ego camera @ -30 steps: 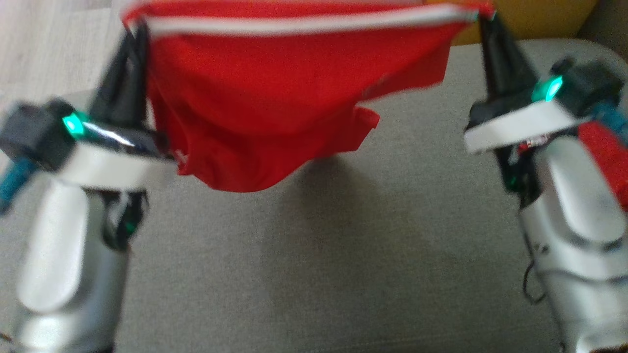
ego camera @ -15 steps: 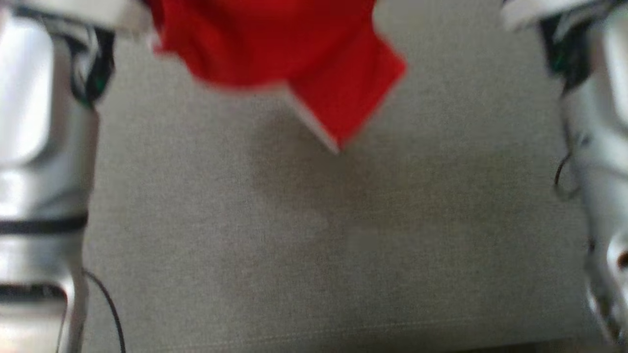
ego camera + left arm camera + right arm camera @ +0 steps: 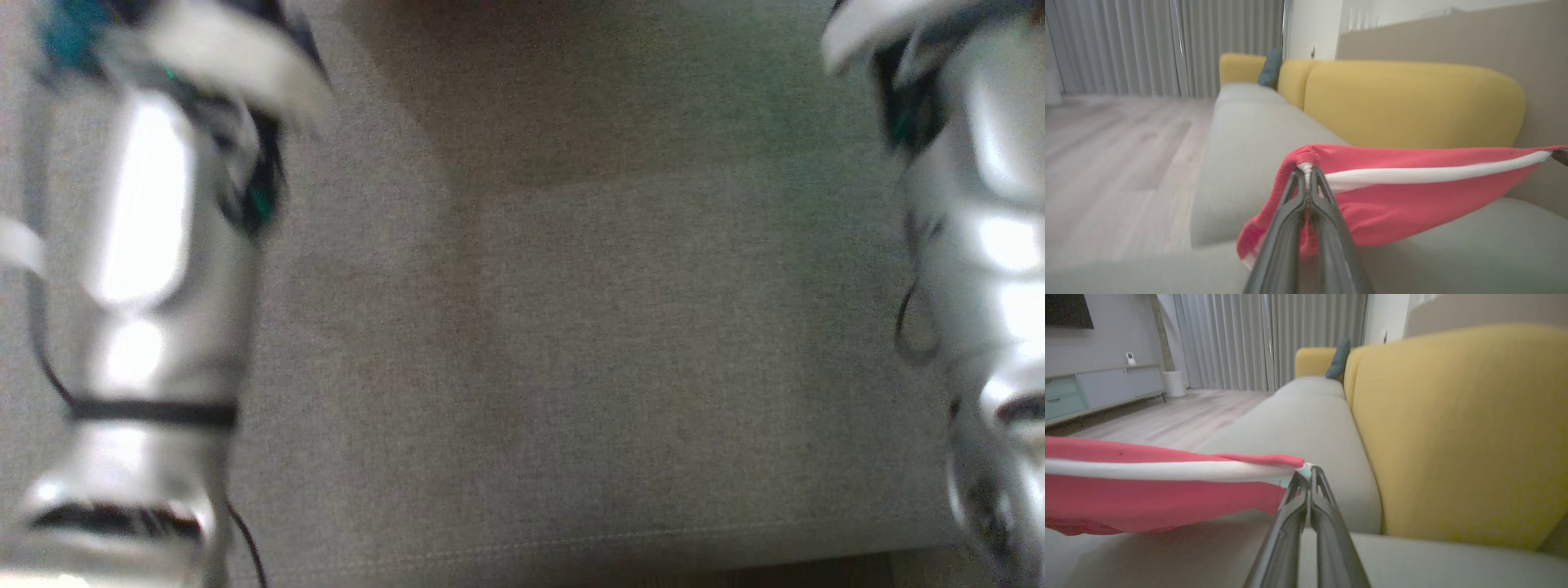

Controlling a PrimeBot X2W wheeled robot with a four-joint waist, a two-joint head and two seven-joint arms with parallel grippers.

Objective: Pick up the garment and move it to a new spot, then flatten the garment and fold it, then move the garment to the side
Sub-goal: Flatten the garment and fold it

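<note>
step in hand, as judged: the carry to a new spot. flatten, fold and side-move not yet done.

left: pale silver left forearm (image 3: 147,269) stood at the left edge of the head view, blurred. in its wrist view the left gripper (image 3: 1306,181) had its two long dark fingers (image 3: 1288,228) pressed together at the tips, clamped on one bunched corner of the red cloth garment (image 3: 1404,208), just where the white band (image 3: 1433,174) along the top edge ended. no gap seen between the jaws.

middle: the garment hung stretched between the two grippers as a shallow sling, band taut on top, body sagging over the grey woven sofa seat (image 3: 571,343). could not tell whether the lowest fold touched the seat. mustard-yellow back cushion (image 3: 1412,102) lay behind it.

right: right gripper (image 3: 1309,475) likewise closed tight, pinching the opposite corner at the other end of the band. pale silver right forearm (image 3: 988,245) stood at the right edge of the head view.

next move, as judged: lower both grippers together over open seat, level with each other and with the band taut, so the hanging edge lands first and the cloth lays out flat. release only once the cloth rests on the seat. uneven height would likely set a crease.
</note>
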